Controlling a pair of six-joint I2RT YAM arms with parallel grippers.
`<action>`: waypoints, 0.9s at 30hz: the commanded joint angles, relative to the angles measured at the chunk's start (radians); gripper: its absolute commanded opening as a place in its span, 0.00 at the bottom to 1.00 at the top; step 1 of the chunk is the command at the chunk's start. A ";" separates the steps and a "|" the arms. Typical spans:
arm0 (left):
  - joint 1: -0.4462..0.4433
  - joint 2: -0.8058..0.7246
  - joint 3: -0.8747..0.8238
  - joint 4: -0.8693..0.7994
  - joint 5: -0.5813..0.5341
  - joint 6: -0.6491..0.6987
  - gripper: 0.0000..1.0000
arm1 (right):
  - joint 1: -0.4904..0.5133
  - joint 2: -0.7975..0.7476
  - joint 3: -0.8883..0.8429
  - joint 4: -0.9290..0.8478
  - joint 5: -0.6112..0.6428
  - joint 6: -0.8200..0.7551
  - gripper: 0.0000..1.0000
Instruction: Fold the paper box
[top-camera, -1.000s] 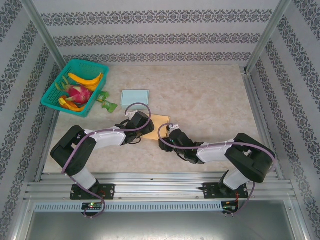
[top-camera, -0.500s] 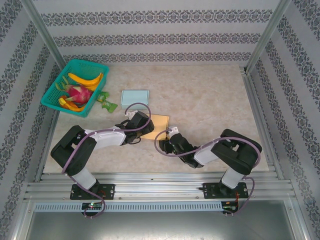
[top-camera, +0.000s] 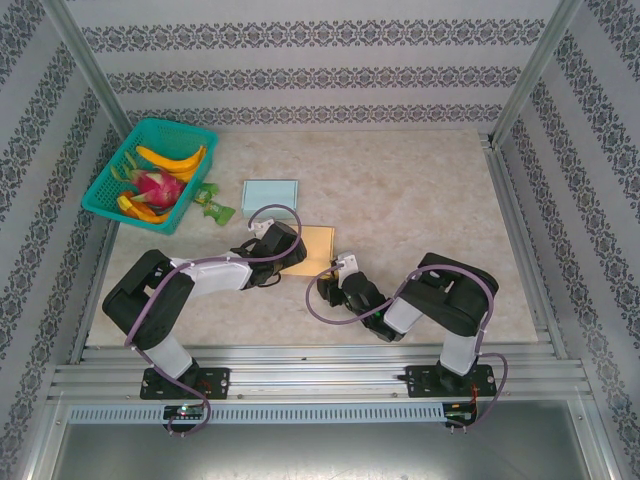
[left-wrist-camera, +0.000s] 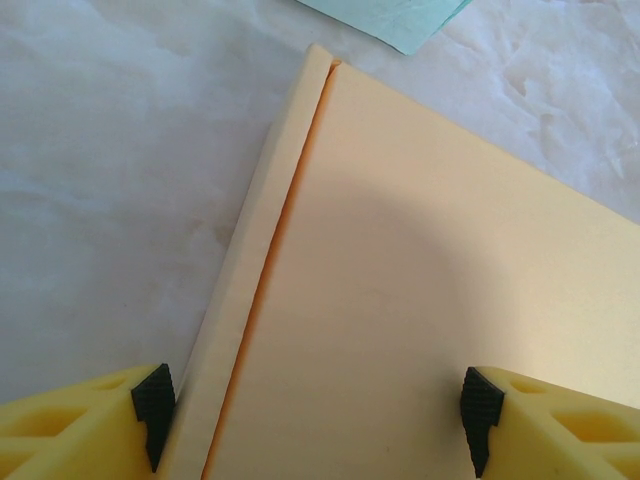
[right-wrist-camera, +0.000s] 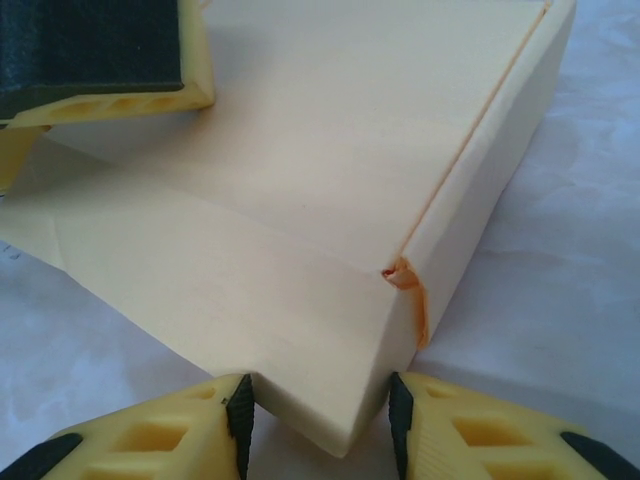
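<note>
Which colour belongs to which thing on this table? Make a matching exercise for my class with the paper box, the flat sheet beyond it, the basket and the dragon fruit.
Things:
1. paper box
2. flat sheet
3. basket
4. dragon fruit

Colours:
A. pink
B. teal
C. pale orange
D. light blue

Pairs: 1-C, 2-D, 3-B, 4-A
</note>
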 joint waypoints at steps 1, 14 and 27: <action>0.003 0.049 -0.031 -0.157 0.044 0.037 0.77 | -0.020 0.012 -0.008 0.012 -0.005 0.021 0.43; -0.009 0.074 -0.023 -0.159 0.058 0.065 0.76 | -0.174 0.010 0.012 -0.010 -0.157 0.046 0.43; -0.038 0.102 0.009 -0.141 0.113 0.078 0.75 | -0.179 0.069 0.115 -0.121 -0.134 0.042 0.43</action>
